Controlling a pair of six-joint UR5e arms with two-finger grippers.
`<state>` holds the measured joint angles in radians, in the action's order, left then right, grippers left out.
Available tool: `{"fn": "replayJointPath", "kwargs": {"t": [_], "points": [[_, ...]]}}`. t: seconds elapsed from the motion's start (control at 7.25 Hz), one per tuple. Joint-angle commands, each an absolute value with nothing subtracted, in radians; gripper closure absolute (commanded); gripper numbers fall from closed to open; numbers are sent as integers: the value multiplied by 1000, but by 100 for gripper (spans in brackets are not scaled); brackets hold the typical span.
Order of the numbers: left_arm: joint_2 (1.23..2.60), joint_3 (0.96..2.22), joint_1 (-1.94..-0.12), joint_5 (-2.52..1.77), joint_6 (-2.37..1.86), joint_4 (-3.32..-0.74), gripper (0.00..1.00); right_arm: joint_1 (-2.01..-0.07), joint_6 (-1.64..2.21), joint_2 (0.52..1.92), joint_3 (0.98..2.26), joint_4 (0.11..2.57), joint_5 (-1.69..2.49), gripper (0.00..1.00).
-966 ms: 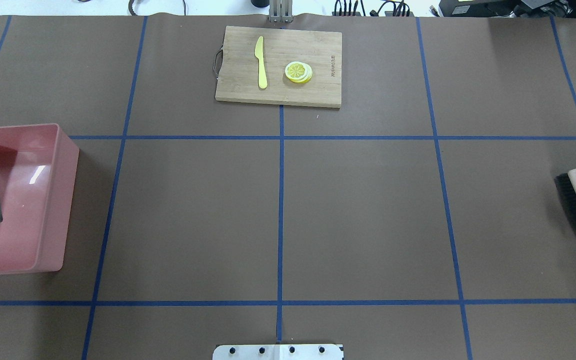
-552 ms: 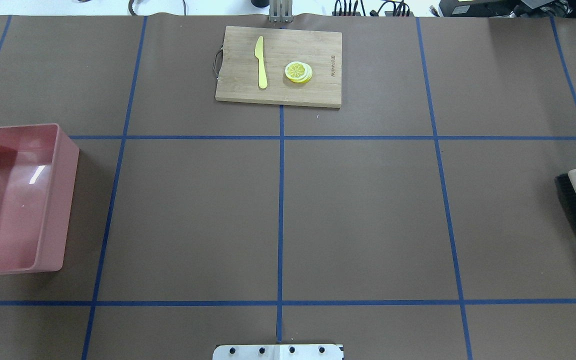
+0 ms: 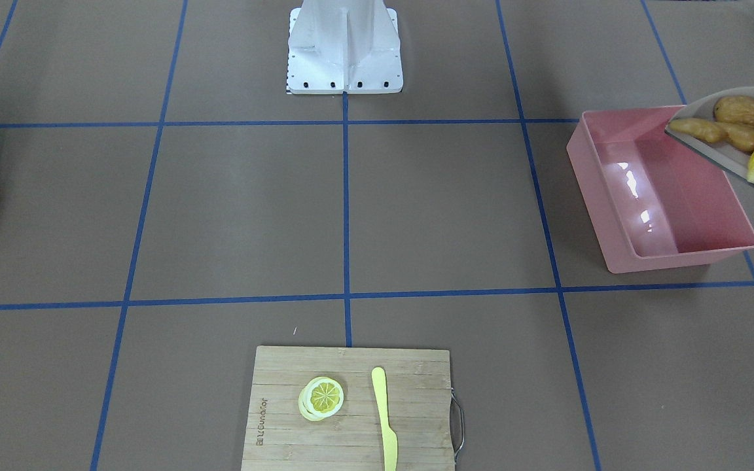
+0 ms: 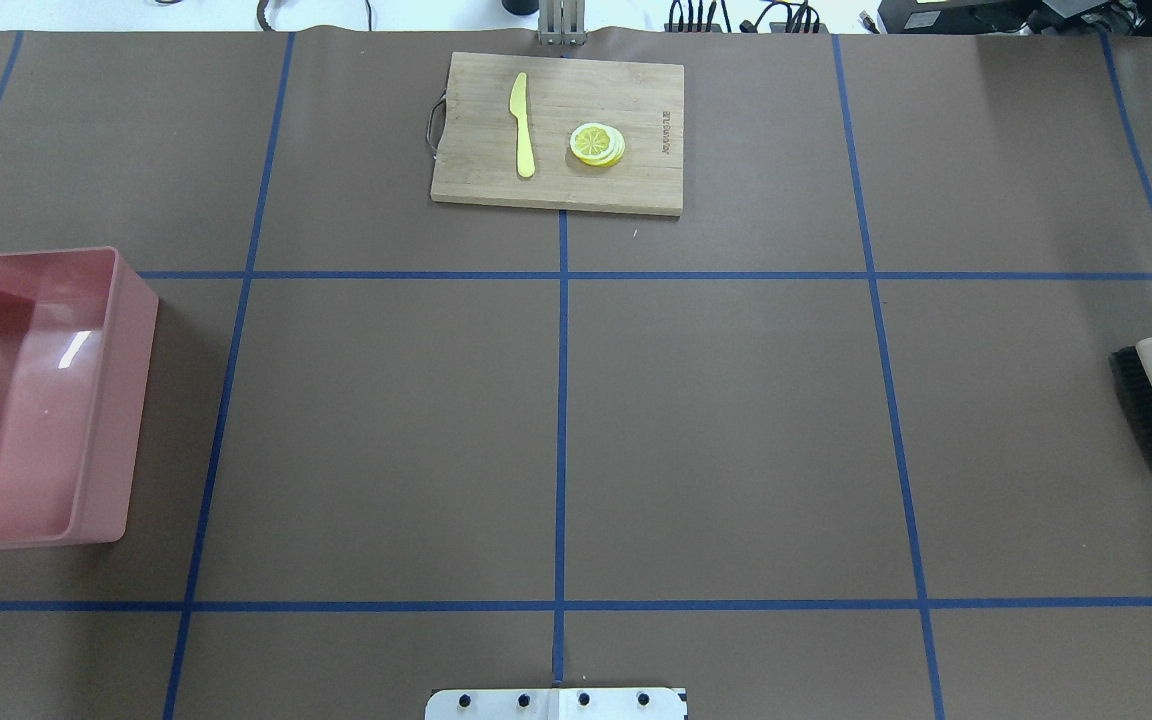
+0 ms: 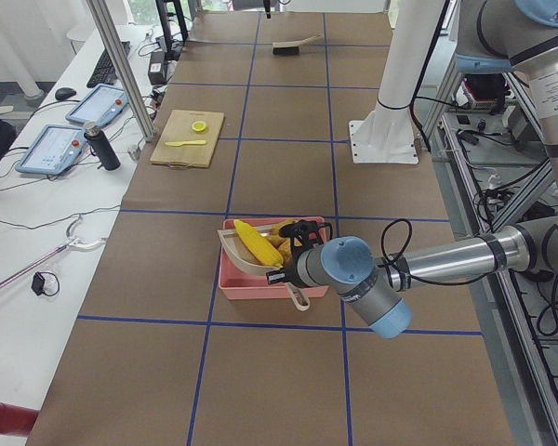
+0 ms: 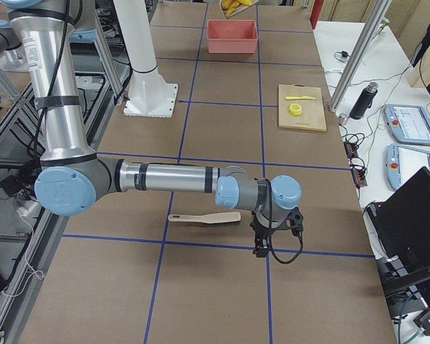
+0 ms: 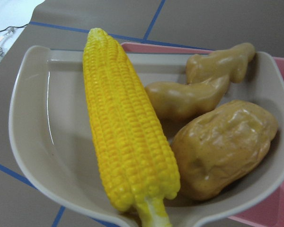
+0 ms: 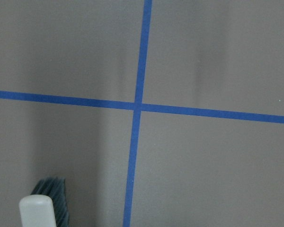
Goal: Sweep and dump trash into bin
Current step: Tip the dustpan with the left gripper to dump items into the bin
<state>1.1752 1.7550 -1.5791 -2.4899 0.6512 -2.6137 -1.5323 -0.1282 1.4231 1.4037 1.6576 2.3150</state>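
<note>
The beige dustpan (image 7: 42, 123) hangs tilted over the far end of the pink bin (image 3: 652, 203), which has nothing in it. The trash lies in the pan: a yellow corn cob (image 7: 128, 137), a brown potato (image 7: 225, 146) and a tan ginger root (image 7: 199, 90). In the exterior left view my left gripper (image 5: 293, 269) is at the pan's handle; it is shut. The brush (image 6: 204, 217) lies flat on the table. My right gripper (image 6: 265, 247) hovers just beside the brush head, and it is open.
A wooden cutting board (image 4: 556, 130) at the table's far side carries a pale yellow knife (image 4: 521, 125) and a lemon slice (image 4: 596, 143). The robot's white base (image 3: 344, 46) stands at the near middle. Blue tape lines grid the brown table.
The dustpan with the trash has been carried left, out of the overhead view, so the bin's inside now shows. The brush at the right edge has not moved.
</note>
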Motion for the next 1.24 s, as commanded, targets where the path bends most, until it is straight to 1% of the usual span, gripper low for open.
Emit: {"fn": "replayJointPath", "kwargs": {"t": [0.0, 0.28, 0.83, 1.1], "points": [[1183, 1769, -1578, -2400, 780, -2609, 100, -1546, -127, 1413, 1393, 1655, 2300, 0], [1190, 1767, -1572, -2324, 926, -2606, 100, -1549, -129, 1455, 1416, 1646, 2264, 0], [1227, 1770, -1566, -2195, 1183, -2593, 100, -1551, -126, 1454, 1416, 1646, 2243, 0], [1235, 1773, -1566, -2174, 1215, -2583, 100, -1552, -126, 1457, 1417, 1647, 2240, 0]]}}
